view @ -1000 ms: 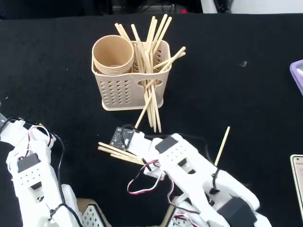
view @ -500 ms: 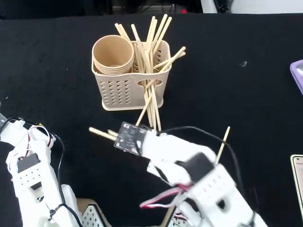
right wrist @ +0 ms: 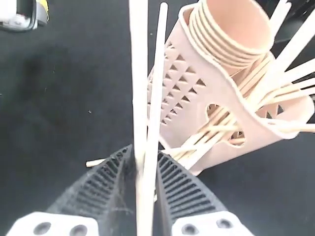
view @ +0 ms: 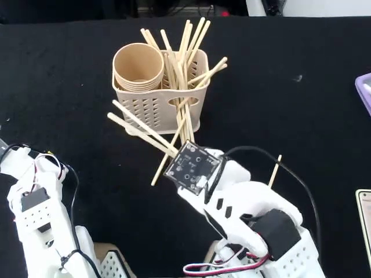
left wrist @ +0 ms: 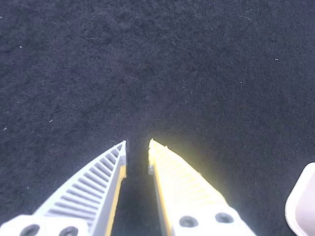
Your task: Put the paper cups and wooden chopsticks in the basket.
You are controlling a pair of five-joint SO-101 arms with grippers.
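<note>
Wooden chopsticks, two pale ones (view: 139,134), are pinched side by side in the right gripper (right wrist: 144,152), clear of the black cloth-covered table (view: 301,116) and slanting up across the front of the beige perforated plastic basket (view: 152,110). In the right wrist view the pair (right wrist: 139,73) runs straight out between the dark ribbed fingers, with the basket just beyond.

So I'd call this the carry step: sticks are grabbed and lifted, not yet dropped in. The stack of brown paper cups (view: 138,66) already sits in one compartment of the basket, and a bundle of chopsticks stands in the other one.

For the next move, my guess is the arm has to raise the free ends above the rim, line them up over the chopstick compartment rather than the cups, tip them more upright, and only then let go. Coming in low could knock the basket's front wall or the sticks already fanning out of it.

After that there's more to collect, I think. One loose chopstick (view: 273,172) lies on the cloth beside the right arm, and another chopstick (view: 159,174) slants off the basket's front with its end down on the table.

Over at the near corner, the left gripper (left wrist: 137,142) hangs above bare cloth, fingers all but closed with a thin slit and nothing in it.
</note>
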